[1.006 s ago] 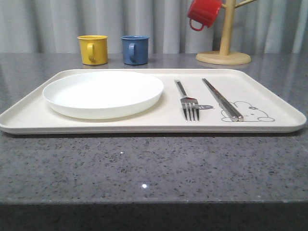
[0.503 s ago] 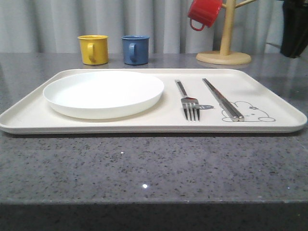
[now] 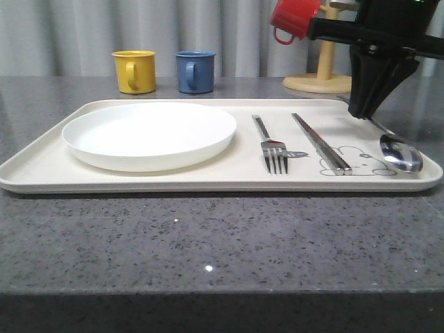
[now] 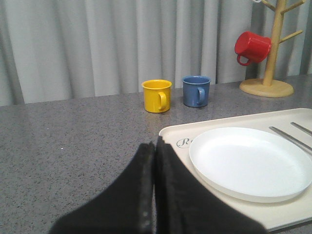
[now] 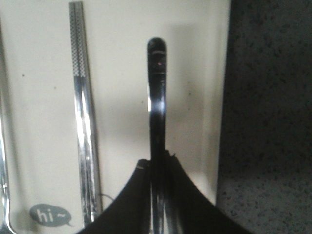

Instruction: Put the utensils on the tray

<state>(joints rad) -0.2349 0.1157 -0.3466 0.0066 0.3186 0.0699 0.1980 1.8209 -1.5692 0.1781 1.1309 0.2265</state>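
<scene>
The cream tray point(image 3: 41, 170) holds a round white plate point(image 3: 149, 133) on its left half. To the plate's right lie a steel fork point(image 3: 272, 147) and flat steel chopsticks point(image 3: 320, 144), side by side. My right gripper point(image 3: 363, 111) hangs over the tray's right side, shut on the handle of a steel spoon point(image 3: 401, 152), whose bowl is low by the right rim. In the right wrist view the gripper point(image 5: 158, 162) clamps the spoon handle point(image 5: 157, 92), with the chopsticks point(image 5: 83, 122) beside it. My left gripper point(image 4: 155, 145) is shut and holds nothing, beside the tray's corner point(image 4: 171, 136).
A yellow mug point(image 3: 134, 71) and a blue mug point(image 3: 195, 71) stand behind the tray. At the back right a wooden mug tree point(image 3: 322, 76) carries a red mug point(image 3: 294, 18), close behind my right arm. Grey stone table point(image 3: 208, 243) runs in front of the tray.
My right arm has come in from the right and moved left over the tray's right side with the spoon in its grip. Plate, fork and chopsticks have not moved.
</scene>
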